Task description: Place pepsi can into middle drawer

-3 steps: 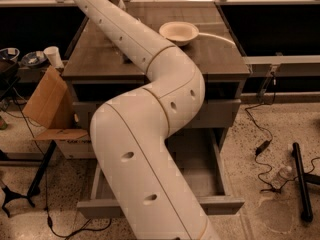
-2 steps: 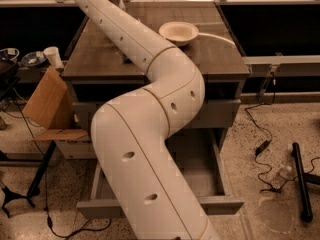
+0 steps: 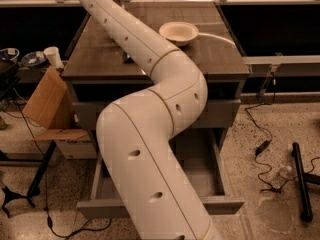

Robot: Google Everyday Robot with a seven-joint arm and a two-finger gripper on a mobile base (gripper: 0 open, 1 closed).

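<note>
Hidden behind the arm, the tool is unseen and its state cannot be told; the middle drawer (image 3: pixel 200 176) is found open below it.

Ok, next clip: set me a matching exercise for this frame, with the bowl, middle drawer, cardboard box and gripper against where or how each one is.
Things
1. bowl
2. middle drawer
3. cardboard box
4. gripper

Place or state
A. pulled out, tray open towards the camera
B. not in view; the arm hides it
C. on the wooden top of the cabinet
D. beside the cabinet, at picture left

Pairs: 1-C, 2-A, 3-D, 4-B
</note>
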